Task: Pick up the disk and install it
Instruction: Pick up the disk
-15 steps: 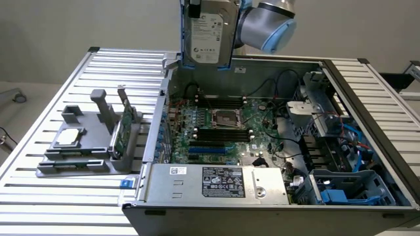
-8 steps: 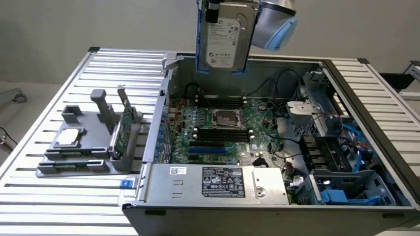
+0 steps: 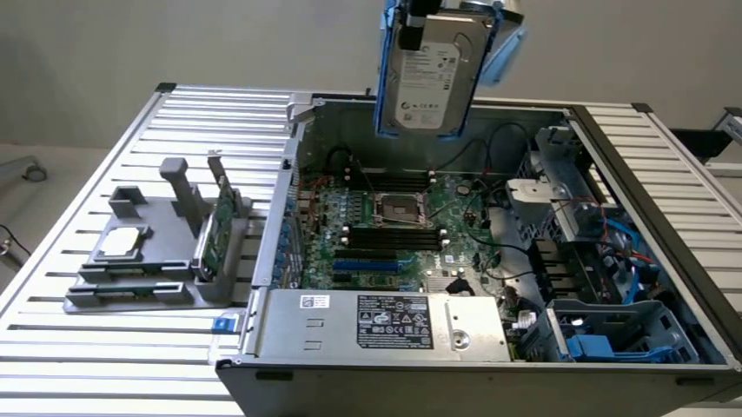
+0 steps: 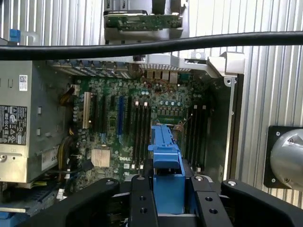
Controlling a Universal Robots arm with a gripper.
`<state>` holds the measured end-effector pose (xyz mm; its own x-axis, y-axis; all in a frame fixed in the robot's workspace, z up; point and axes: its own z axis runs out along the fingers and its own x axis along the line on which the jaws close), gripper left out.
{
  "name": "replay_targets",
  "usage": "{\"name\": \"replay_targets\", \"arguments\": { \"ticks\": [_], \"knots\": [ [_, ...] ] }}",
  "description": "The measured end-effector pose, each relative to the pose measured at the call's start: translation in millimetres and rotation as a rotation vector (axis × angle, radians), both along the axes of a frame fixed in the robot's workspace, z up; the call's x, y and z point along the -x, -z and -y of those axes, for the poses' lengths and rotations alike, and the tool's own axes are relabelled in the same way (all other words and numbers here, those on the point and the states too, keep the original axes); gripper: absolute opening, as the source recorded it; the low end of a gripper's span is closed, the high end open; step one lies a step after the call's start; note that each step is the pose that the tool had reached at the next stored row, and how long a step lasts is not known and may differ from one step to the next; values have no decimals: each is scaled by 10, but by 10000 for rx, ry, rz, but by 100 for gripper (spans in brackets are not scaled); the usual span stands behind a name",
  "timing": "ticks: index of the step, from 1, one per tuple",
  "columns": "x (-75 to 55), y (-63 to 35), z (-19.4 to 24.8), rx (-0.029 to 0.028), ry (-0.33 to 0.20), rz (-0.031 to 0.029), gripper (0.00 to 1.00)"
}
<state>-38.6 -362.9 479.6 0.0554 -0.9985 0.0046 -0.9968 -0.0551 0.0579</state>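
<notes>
The disk (image 3: 427, 74), a silver-grey hard drive with a white label and bright blue carrier rails, hangs upright in the air above the rear of the open computer case (image 3: 649, 200). My gripper (image 3: 435, 7) holds it from above at the exterior view's upper edge. In the wrist view the black fingers (image 4: 142, 198) press on both sides of the blue carrier (image 4: 166, 165), with the green motherboard (image 4: 137, 118) far below it.
Inside the case are a grey power supply (image 3: 377, 321), a drive cage with blue parts (image 3: 614, 334) at the exterior view's right, and cables. A grey fixture (image 3: 151, 261) holding a green circuit card (image 3: 218, 221) and a small silver chip (image 3: 122, 243) sits on the slatted table (image 3: 116, 347).
</notes>
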Motion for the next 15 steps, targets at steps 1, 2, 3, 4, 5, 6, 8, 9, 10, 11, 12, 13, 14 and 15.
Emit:
{"name": "replay_targets", "arguments": {
  "ticks": [1,2,3,4,5,6,8,9,10,11,12,13,14,15],
  "knots": [
    [-45,4,17,0,-1,0,33],
    [-90,8,34,-1,0,0,33],
    [-134,11,51,0,-1,0,33],
    [-175,14,72,0,-1,0,33],
    [-206,18,91,1,0,0,33],
    [-230,22,112,1,-1,-1,33],
    [-266,31,155,0,0,0,33],
    [-288,34,176,0,0,0,33],
    [-314,37,198,0,-1,0,33],
    [-343,40,220,0,-1,0,33],
    [-372,42,242,0,0,0,33],
    [-400,45,266,0,-2,0,33],
    [-419,47,287,0,-1,0,33],
    [-432,49,308,0,-1,1,33]
  ]
}}
